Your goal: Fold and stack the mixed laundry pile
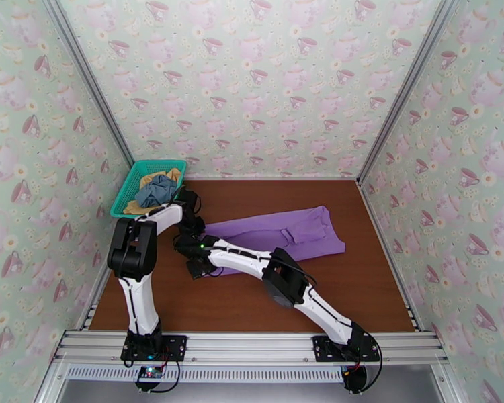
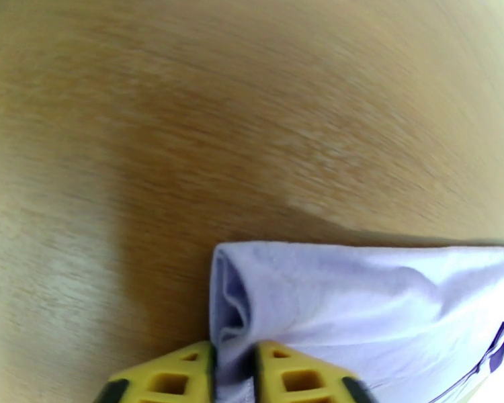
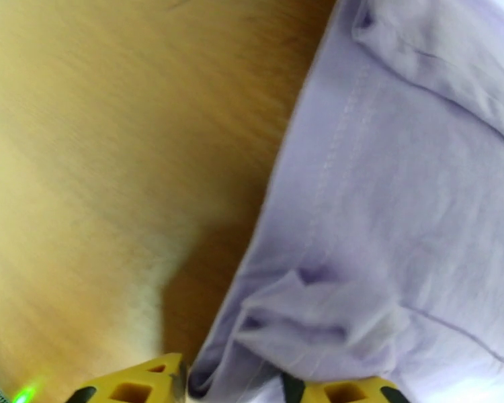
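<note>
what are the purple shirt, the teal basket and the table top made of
purple T-shirt: soft matte knit, probably cotton jersey; it wrinkles and folds, and has a stitched hem.
teal basket: looks like moulded plastic mesh, with stiff, straight lattice walls; too small to judge the finish.
table: wood or wood-look laminate, smooth with a low sheen; streaky brown grain shows.

Teacup-patterned walls (image 1: 252,75) enclose a brown wooden tabletop (image 1: 265,297); aluminium rail (image 1: 252,345) in front.
</note>
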Tool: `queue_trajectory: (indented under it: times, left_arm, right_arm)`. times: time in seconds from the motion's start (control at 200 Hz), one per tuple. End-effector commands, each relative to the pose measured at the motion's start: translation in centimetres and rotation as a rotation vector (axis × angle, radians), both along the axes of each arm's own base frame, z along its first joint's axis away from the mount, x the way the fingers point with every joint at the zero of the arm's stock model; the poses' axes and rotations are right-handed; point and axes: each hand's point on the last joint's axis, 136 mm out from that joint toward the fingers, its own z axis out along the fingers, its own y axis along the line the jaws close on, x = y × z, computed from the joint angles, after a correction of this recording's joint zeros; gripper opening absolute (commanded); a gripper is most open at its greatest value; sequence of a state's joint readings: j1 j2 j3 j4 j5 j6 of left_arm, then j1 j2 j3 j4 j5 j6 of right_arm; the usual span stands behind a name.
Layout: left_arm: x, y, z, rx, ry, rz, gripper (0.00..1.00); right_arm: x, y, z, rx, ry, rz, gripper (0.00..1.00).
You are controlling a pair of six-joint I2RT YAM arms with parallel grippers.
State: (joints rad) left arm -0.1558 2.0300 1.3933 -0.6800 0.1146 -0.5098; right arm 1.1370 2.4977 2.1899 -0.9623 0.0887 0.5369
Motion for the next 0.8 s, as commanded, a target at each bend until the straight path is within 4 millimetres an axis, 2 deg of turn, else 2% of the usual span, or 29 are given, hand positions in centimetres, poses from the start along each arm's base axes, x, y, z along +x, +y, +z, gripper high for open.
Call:
queue_trajectory:
  times: [0.0, 0.035, 0.23, 0.321, 0.361, 0.406, 0.416, 0.471, 0.606, 0.696, 0.791]
  left_arm:
    - [-2.3, -2.0, -4.8, -0.067, 0.111, -0.041, 0.03]
    - [-2.5, -2.1, -5.1, -0.073, 0.118, -0.04, 0.0]
    - [-3.8, -2.3, -6.8, -0.093, 0.146, -0.034, 0.0]
    - [-4.0, -2.3, -6.6, -0.094, 0.136, -0.025, 0.0]
    - [-4.2, -2.4, -6.5, -0.1, 0.134, -0.026, 0.0]
    - [-4.2, -2.5, -6.0, -0.11, 0.125, -0.025, 0.0]
    - [-4.2, -2.5, -5.9, -0.112, 0.123, -0.024, 0.0]
    - [-4.3, -2.7, -5.0, -0.118, 0.106, -0.028, 0.0]
    - [-4.3, -3.1, -1.7, -0.13, 0.053, -0.044, 0.0]
    - [-4.3, -3.3, 0.6, -0.136, 0.016, -0.055, 0.0]
    - [-4.3, -4.0, 2.7, -0.138, -0.008, -0.083, 0.0]
  right_arm:
    - [-0.8, -3.3, -5.6, -0.19, 0.036, -0.009, 0.37]
    - [-1.2, -4.0, -5.9, -0.227, 0.052, -0.008, 0.34]
    - [-2.1, -3.9, -7.0, -0.243, 0.077, 0.01, 0.14]
    - [-2.4, -3.5, -6.7, -0.228, 0.08, 0.022, 0.0]
    - [-2.6, -3.2, -6.2, -0.212, 0.078, 0.032, 0.0]
    - [-2.9, -2.9, -5.3, -0.189, 0.08, 0.043, 0.0]
    - [-2.7, -2.2, -4.9, -0.156, 0.07, 0.045, 0.0]
    - [-3.0, -1.1, -3.4, -0.085, 0.07, 0.059, 0.0]
    - [-3.1, 1.0, 2.0, 0.093, 0.049, 0.073, 0.0]
    - [-2.9, 1.3, 5.4, 0.17, 0.013, 0.068, 0.0]
    - [-2.4, 0.5, 8.0, 0.2, -0.039, 0.05, 0.0]
